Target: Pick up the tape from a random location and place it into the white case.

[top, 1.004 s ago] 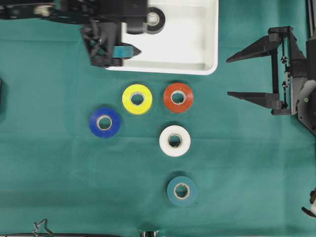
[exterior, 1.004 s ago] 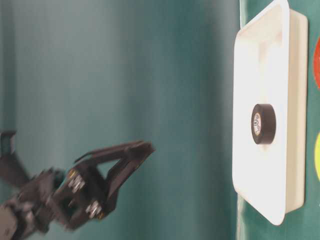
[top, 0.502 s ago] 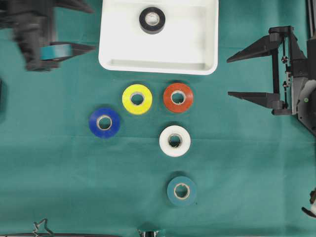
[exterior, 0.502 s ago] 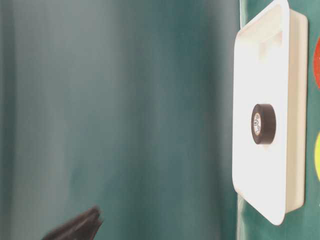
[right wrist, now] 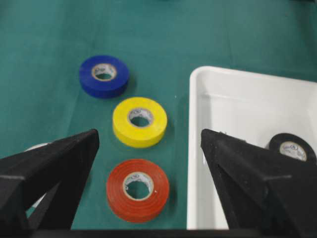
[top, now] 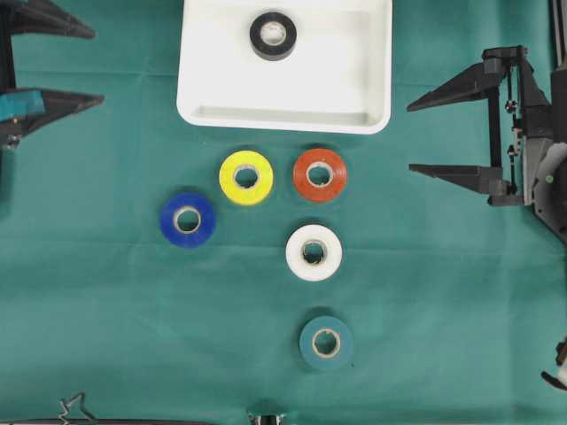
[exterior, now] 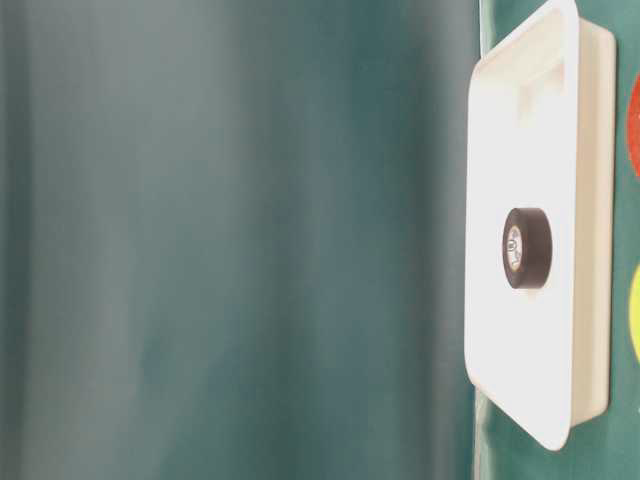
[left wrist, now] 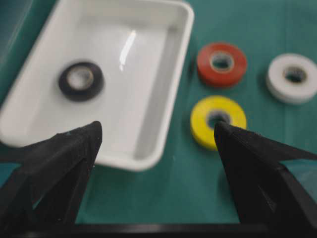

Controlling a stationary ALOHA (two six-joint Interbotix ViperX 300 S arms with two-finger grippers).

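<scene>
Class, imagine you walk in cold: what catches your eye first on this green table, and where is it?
A cluster of bright tape rolls on the green cloth: yellow and red side by side, blue to their left, white and teal nearer the bottom. Above them sits the white case, holding one black roll.
</scene>
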